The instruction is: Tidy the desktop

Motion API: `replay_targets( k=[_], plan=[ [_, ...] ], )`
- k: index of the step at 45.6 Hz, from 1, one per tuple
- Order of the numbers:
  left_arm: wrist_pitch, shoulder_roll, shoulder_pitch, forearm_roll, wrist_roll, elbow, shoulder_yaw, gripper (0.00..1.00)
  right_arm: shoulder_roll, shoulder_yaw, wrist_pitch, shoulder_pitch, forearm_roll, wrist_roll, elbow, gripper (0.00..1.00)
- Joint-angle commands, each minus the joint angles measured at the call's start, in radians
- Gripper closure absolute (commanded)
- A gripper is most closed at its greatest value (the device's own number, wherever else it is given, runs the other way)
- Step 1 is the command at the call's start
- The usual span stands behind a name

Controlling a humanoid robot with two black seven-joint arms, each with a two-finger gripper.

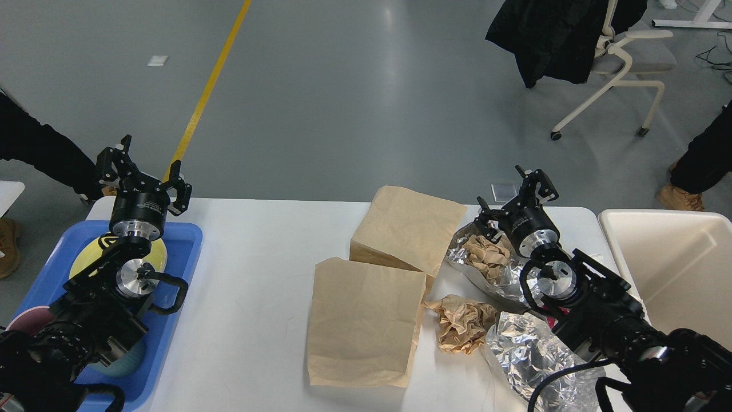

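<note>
The white desktop [257,286] spans the lower half of the head view. Two brown paper bags lie flat on it, one nearer [360,323] and one farther [409,229]. Right of them are a crumpled brown paper ball [463,323], a foil sheet holding more crumpled paper [483,254], and a second foil sheet [534,355] at the front. My left gripper [142,171] is open and empty above the far edge of the blue tray. My right gripper [517,194] is open and empty above the far foil sheet.
A blue tray [183,269] on the left holds a yellow plate [86,257], a teal cup [123,360] and a dark red item [28,320]. A cream bin [675,269] stands at the right end. An office chair [617,63] and people's legs are on the floor beyond.
</note>
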Motion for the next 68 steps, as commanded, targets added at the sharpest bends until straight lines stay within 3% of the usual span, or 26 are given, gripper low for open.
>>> replay_targets(
  k=[1,25,51,60,68],
  plan=[
    [0.0,0.0,0.0,0.0,0.0,0.0,0.0,0.04,0.0,0.0,0.0,0.001,0.0,-0.001,0.0,0.0],
    [0.0,0.0,0.0,0.0,0.0,0.0,0.0,0.04,-0.005,-0.005,0.001,-0.001,0.0,-0.001,0.006,0.0],
    [0.0,0.0,-0.001,0.0,0.0,0.0,0.0,0.04,-0.035,-0.17,0.026,0.037,-0.009,-0.015,0.0,0.0],
    [0.0,0.0,0.0,0.0,0.0,0.0,0.0,0.04,-0.144,-0.258,0.026,0.142,-0.009,-0.016,0.009,0.0],
    [0.0,0.0,0.0,0.0,0.0,0.0,0.0,0.04,-0.357,-0.483,0.021,0.33,-0.011,-0.016,0.008,0.0]
  ],
)
